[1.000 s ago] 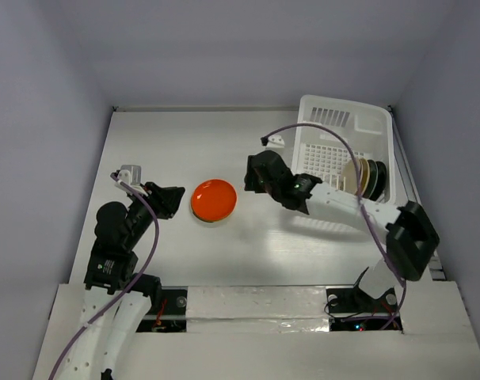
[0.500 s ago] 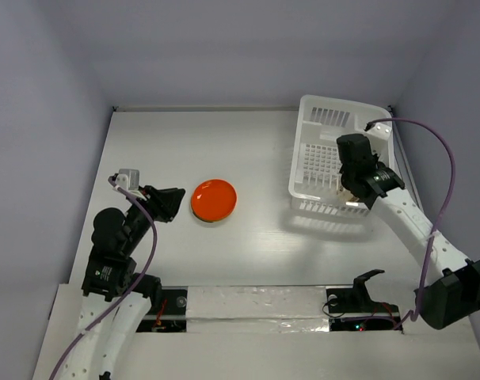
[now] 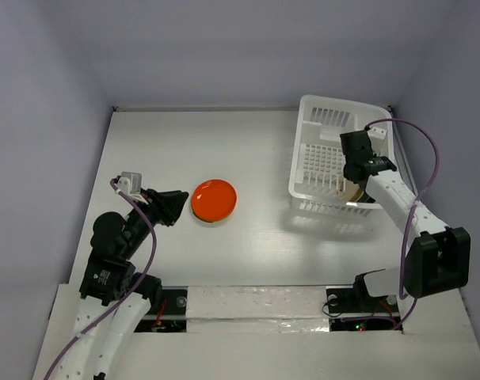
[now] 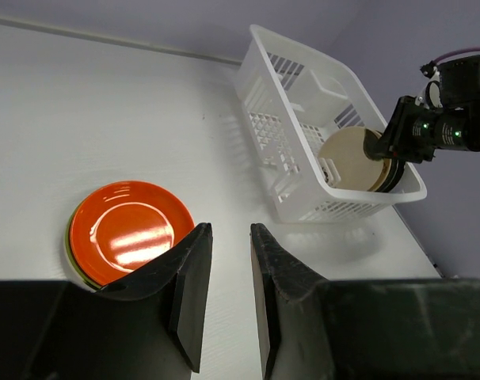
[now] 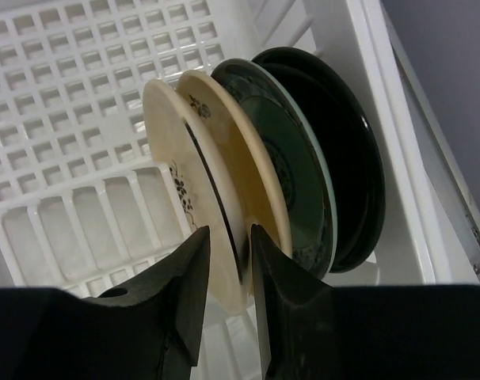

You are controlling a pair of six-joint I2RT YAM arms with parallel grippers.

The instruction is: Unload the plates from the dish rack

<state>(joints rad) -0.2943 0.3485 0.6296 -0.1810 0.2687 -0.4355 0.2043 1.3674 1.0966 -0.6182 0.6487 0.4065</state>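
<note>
The white dish rack stands at the back right; it also shows in the left wrist view and the right wrist view. Several plates stand on edge in its near right corner: a cream plate, a second cream one, a dark green one and a black one. My right gripper straddles the rim of the first cream plate, jaws close on it. An orange-red plate lies on a lime green one mid-table. My left gripper is slightly open and empty, just left of that stack.
White table with grey walls on three sides. The rack's near wall and right wall hem in the plates. A purple cable loops off the right arm above the rack's right side.
My right arm swung from beside the orange-red plate back to the rack and lowered its jaws over the first cream plate. The left arm shifted slightly.
</note>
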